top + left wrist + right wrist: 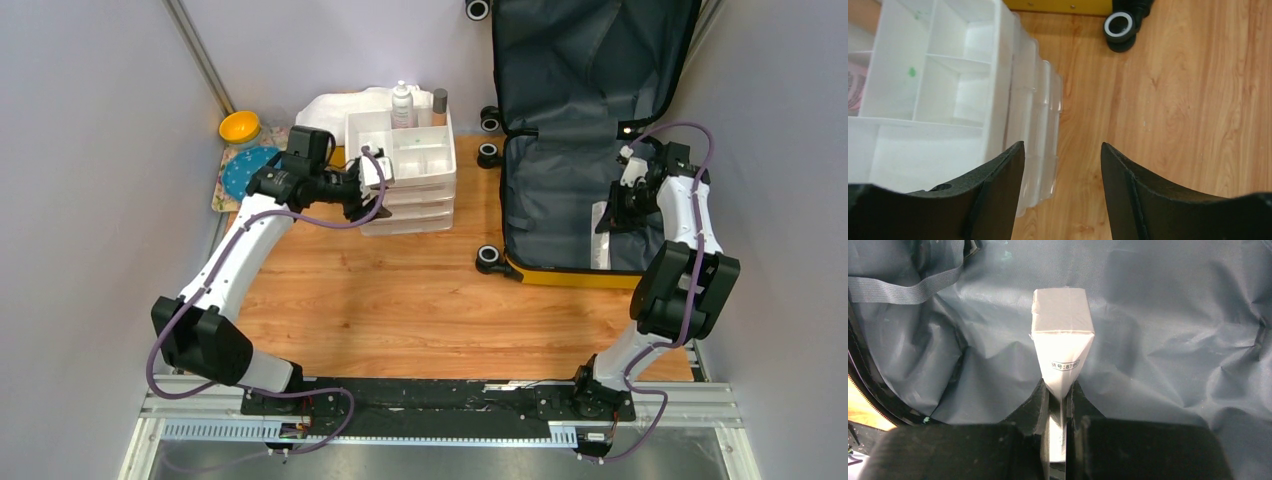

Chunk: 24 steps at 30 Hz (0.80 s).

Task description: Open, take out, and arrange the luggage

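Overhead, wooden tabletop (400,300), open luggage (560,200), pale walls (80,150)

White organiser (415,205), bottles (402,108), yellow bowl (240,127)

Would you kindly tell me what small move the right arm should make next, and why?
Probably a straight lift. The right gripper is shut on the white packet, which hangs just above the grey lining inside the luggage. Raising it first should clear the shell's wall before carrying it left toward the white organiser.
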Motion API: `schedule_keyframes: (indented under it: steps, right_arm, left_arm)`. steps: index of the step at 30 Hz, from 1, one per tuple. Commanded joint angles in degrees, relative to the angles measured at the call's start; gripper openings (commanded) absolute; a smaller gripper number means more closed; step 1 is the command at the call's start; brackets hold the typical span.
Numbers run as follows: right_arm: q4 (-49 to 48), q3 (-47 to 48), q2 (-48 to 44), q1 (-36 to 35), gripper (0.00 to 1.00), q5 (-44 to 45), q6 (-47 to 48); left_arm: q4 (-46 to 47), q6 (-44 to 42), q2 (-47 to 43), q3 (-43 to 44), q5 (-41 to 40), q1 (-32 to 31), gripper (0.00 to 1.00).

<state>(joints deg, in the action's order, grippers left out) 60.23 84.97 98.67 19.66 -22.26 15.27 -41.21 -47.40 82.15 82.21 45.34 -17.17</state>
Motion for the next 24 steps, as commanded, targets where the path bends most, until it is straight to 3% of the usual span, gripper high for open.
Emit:
schedule_keyframes:
  steps: [1, 8, 24]
  right_arm:
    - [0.42, -1.47, -3.48, -0.33, 0.0, -1.38, -2.26]
    - [0.33, -1.39, -3.14, -0.41, 0.0, -0.94, -2.52]
    - [0.42, -1.12, -2.35, -0.41, 0.0, -0.15, -2.35]
  left_arm:
    - [-7.83, -9.0, -0.06, -0.04, 3.35, -0.32, 0.65]
    - [2.18, -15.26, -0.5, -6.27, -10.17, -3.13, 0.64]
    - [6.67, -16.5, 3.45, -5.49, -11.77, -3.75, 0.64]
